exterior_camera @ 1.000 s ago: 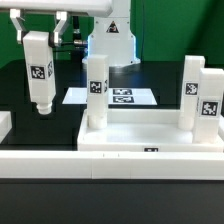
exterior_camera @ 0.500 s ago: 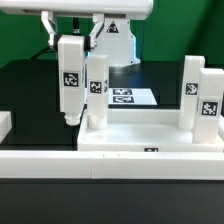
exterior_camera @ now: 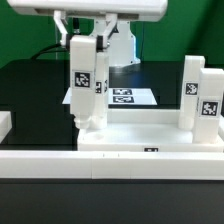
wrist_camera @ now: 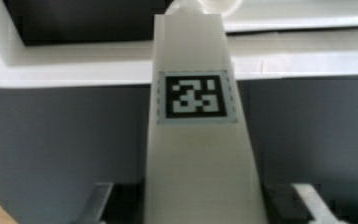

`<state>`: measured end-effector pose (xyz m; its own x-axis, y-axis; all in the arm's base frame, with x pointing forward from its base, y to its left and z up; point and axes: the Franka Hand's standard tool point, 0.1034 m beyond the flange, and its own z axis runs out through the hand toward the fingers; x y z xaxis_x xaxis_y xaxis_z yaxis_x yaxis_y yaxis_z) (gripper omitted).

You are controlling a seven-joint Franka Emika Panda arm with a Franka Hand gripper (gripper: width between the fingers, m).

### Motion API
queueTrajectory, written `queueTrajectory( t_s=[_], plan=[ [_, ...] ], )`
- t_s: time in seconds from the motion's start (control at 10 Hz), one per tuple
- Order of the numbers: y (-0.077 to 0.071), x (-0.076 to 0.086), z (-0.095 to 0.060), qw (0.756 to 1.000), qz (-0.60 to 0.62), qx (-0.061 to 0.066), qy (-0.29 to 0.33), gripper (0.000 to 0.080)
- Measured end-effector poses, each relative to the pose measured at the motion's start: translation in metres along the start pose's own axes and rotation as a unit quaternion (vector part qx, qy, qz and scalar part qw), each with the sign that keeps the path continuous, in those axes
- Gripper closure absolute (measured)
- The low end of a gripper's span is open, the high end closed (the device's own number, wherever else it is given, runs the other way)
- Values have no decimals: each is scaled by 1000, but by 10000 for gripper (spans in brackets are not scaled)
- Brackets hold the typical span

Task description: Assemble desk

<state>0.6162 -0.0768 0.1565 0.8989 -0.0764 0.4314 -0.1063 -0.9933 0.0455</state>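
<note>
Jaws (exterior_camera: 85, 40) pinch the top of a white leg (exterior_camera: 86, 85) and hold it upright in the air. The leg hangs over the near corner of the slab (exterior_camera: 150, 135) on the exterior view's left. The slab lies flat on the table (exterior_camera: 35, 95). Another leg (exterior_camera: 100, 88) seems to stand just behind the held one, partly hidden by it. A third leg (exterior_camera: 198, 98) stands in the corner at the exterior view's right.

In the wrist view, the held leg (wrist_camera: 197, 120) points straight down at the slab (wrist_camera: 300, 62), with its square tag (wrist_camera: 197, 97) facing the camera. The two fingers (wrist_camera: 311, 196) show on each side of it.

The step now looks like putting this leg into its corner hole. To do it well, the arm should keep the leg straight up, not leaning. It should line the bottom tip up right over the hole before going down. It should go down slowly. It should take care not to bump the leg behind. The jaws should hold tight until the leg sits in place.
</note>
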Motion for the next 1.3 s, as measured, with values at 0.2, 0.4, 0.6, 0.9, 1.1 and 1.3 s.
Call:
queueTrajectory(
  t_s=[0.2, 0.4, 0.6, 0.9, 1.1, 1.3],
  plan=[
    [-7, 2, 3, 1000, 14, 6, -8, 509],
    [-7, 1, 3, 1000, 14, 6, -8, 509],
    [-10, 0, 4, 1000, 14, 7, -8, 509],
    [-12, -9, 9, 1000, 12, 6, -15, 509],
    [-12, -16, 13, 1000, 12, 5, -21, 509],
    [-12, -16, 13, 1000, 11, 5, -21, 509]
  ],
)
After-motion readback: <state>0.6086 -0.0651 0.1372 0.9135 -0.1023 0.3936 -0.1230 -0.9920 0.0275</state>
